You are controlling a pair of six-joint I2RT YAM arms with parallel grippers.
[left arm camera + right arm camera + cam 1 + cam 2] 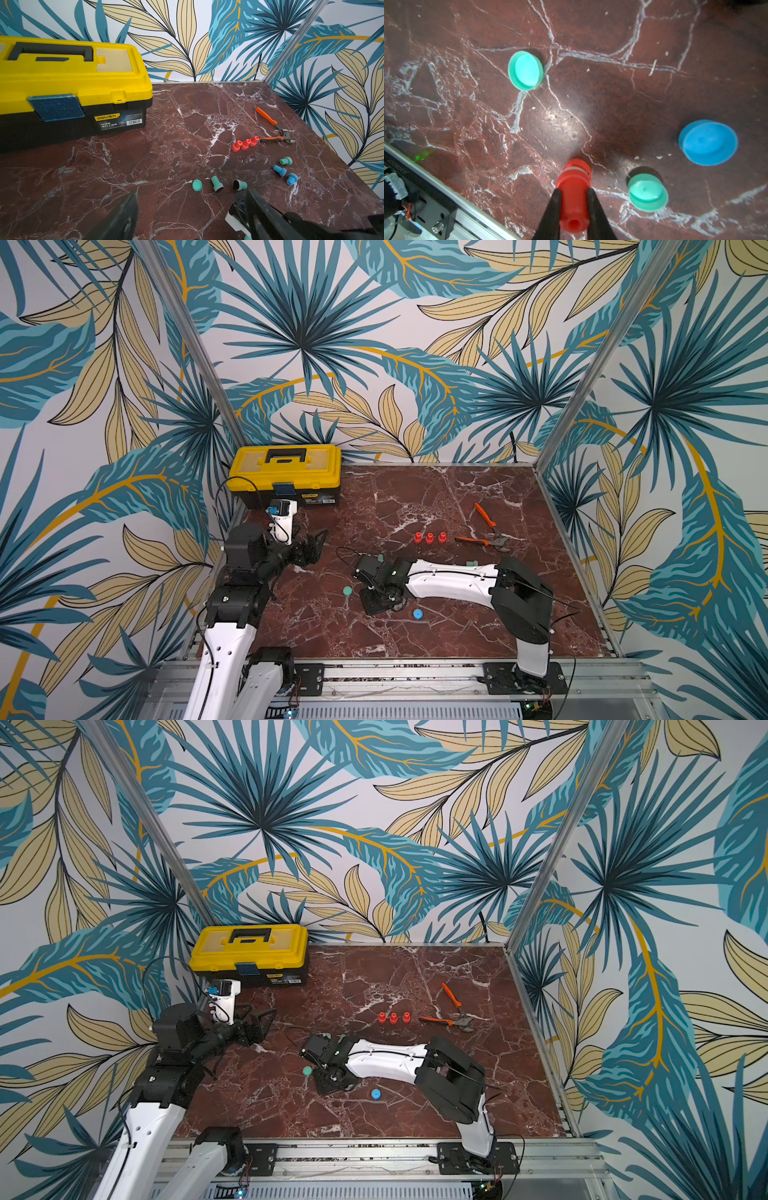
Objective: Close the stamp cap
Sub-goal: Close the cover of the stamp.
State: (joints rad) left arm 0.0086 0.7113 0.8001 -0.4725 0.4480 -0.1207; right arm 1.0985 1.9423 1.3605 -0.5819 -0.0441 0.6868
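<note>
I am clamping my right gripper (573, 193) on the small red plastic stamp (575, 172), pointing it down at the dark red marble bench (591, 104) near the middle of its front edge. A round teal plastic cap (525, 70), a second teal cap (648, 194) and a round blue cap (708, 143) are lying around it, apart. I am holding my left gripper (191, 194) spread and empty near the left edge, facing the yellow plastic toolbox (72, 72)

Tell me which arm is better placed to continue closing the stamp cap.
Right: the right gripper grips the red stamp beside loose caps; the left gripper hangs open, empty, near the toolbox.
</note>
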